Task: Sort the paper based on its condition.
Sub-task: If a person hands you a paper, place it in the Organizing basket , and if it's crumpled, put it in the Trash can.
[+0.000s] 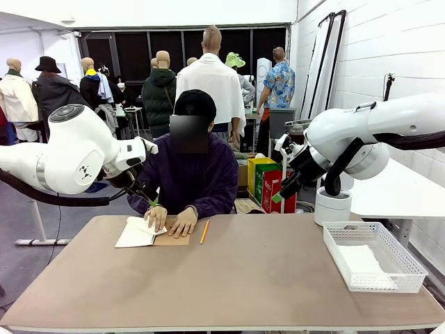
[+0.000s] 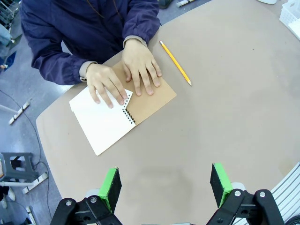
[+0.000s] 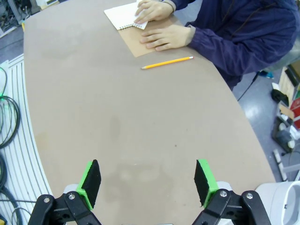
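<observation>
**Item 1. Paper.** A thin white rectangular sheet (image 1: pixel 363 264) lies flat on the floor of the white mesh plastic basket (image 1: pixel 410 273). The basket stands at the right end of the tan table (image 1: pixel 243 278). Whether one sheet or several are stacked there cannot be told.

**Item 2. Spiral-bound notebook** (image 2: pixel 101 124). It has a brown cardboard cover and white pages, and lies open at the far left of the table in front of the person. One hand (image 2: pixel 107 86) presses the white page by the spiral, where a corner is turned up. The other hand (image 2: pixel 143 70) lies flat on the brown cover.

**Item 3. Yellow pencil** (image 2: pixel 176 63). It lies just beside the notebook, not touching it.

**Item 4. Left gripper** (image 2: pixel 165 185). The green-padded fingers are spread wide with nothing between them. It hangs above bare table on the near side of the notebook.

**Item 5. Right gripper** (image 3: pixel 146 180). The fingers are spread wide and empty, high over the middle of the table.

**Status, judged.** The task looks partly done, with some paper already in the basket. The next sheet appears to be bound in the notebook under the person's hands and not yet offered. Left to do: receive that sheet, assess its condition, and place it. Where paper of the other condition belongs cannot be told.
</observation>
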Robot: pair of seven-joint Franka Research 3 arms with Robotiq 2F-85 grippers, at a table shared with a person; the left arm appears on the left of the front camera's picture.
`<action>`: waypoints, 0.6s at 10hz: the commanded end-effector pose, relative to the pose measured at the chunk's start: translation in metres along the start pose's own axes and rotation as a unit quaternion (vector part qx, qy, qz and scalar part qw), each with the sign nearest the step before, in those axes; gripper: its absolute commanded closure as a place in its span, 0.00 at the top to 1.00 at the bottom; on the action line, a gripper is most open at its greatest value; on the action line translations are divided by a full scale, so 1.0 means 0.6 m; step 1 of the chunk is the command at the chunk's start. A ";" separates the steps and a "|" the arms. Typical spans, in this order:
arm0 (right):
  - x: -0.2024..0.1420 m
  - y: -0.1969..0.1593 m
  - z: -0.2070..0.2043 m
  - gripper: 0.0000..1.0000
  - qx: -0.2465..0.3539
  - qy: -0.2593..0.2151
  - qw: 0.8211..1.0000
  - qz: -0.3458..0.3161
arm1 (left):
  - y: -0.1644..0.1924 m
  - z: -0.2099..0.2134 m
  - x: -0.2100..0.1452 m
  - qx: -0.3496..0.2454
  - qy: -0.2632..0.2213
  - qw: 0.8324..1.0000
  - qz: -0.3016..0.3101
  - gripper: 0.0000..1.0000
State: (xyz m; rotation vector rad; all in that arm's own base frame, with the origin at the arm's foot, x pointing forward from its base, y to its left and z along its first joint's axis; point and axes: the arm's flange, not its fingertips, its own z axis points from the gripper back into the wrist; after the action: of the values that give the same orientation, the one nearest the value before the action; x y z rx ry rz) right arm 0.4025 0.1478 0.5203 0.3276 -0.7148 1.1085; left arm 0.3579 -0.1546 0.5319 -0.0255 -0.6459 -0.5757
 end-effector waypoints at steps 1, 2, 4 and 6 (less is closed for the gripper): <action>-0.002 -0.003 -0.003 1.00 0.008 -0.009 1.000 -0.002 | 0.002 -0.001 0.000 0.003 -0.004 1.000 -0.002 1.00; -0.002 -0.003 -0.003 1.00 0.008 -0.009 1.000 -0.002 | 0.002 -0.001 0.000 0.003 -0.004 1.000 -0.002 1.00; -0.002 -0.003 -0.003 1.00 0.008 -0.009 1.000 -0.002 | 0.002 -0.001 0.000 0.003 -0.004 1.000 -0.002 1.00; -0.002 -0.003 -0.003 1.00 0.008 -0.009 1.000 -0.002 | 0.002 -0.001 0.000 0.003 -0.004 1.000 -0.002 1.00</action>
State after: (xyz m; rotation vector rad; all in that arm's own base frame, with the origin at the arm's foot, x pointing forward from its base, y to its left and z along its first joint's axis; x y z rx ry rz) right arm 0.4025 0.1478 0.5203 0.3276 -0.7148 1.1085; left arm 0.3579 -0.1546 0.5319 -0.0255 -0.6459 -0.5757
